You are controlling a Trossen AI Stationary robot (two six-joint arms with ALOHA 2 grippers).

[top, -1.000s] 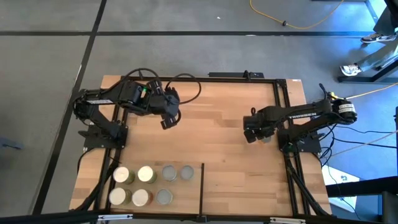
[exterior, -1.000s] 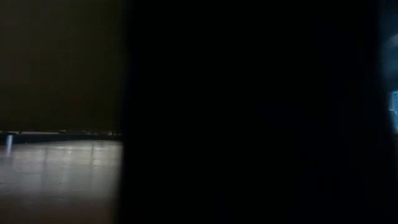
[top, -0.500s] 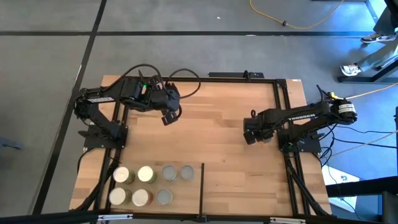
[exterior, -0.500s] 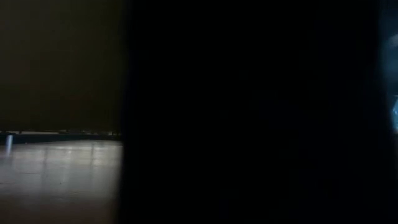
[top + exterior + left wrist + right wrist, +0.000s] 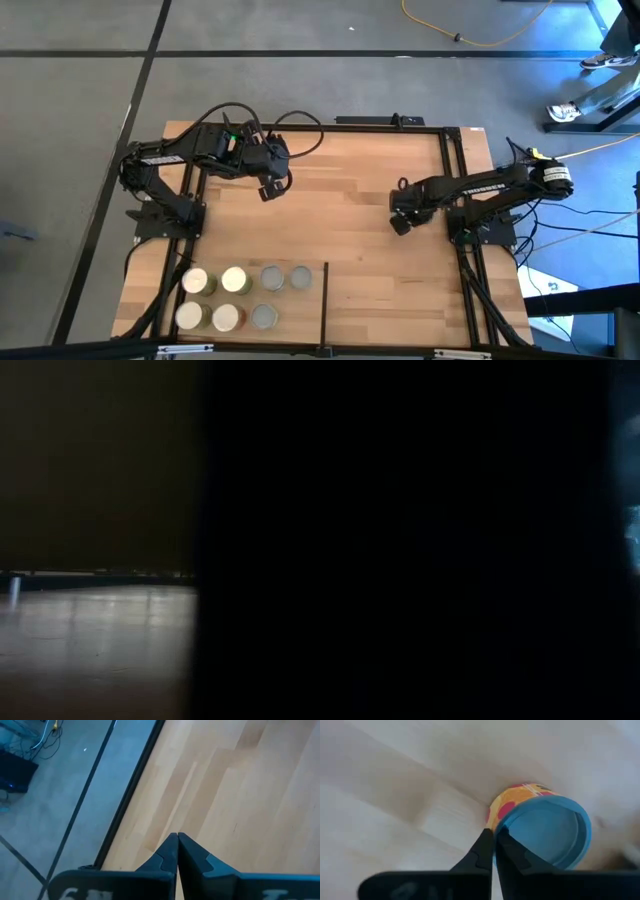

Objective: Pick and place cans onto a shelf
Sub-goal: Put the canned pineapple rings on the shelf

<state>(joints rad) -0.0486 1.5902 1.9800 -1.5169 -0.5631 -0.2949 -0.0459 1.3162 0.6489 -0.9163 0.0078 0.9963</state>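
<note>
Right wrist view puts my right end effector (image 5: 493, 840) with its fingers closed on a thin rim. The tips meet right at the near edge of a can (image 5: 540, 827) with a blue top and an orange side with red spots. That can's rim is pinched between the tips, so I hold it by its edge. Its round blue face is turned toward my wrist. I judge that it stands upright on the surface (image 5: 340, 200), its short axis pointing up at me.

From above, my right arm hides this can. My left end effector (image 5: 177, 842) hangs over bare wood at the far left of the surface, pressed together and empty. The right arm is plainly the nearer one to the blue-topped can.

Seven more cans (image 5: 234, 279) stand on the shelf (image 5: 300, 310), four in the far row and three in the near row, all left of the divider (image 5: 325, 295). With the one in my right fingers, that makes eight. The shelf group lies toward the near left corner, well apart from my right end effector.
</note>
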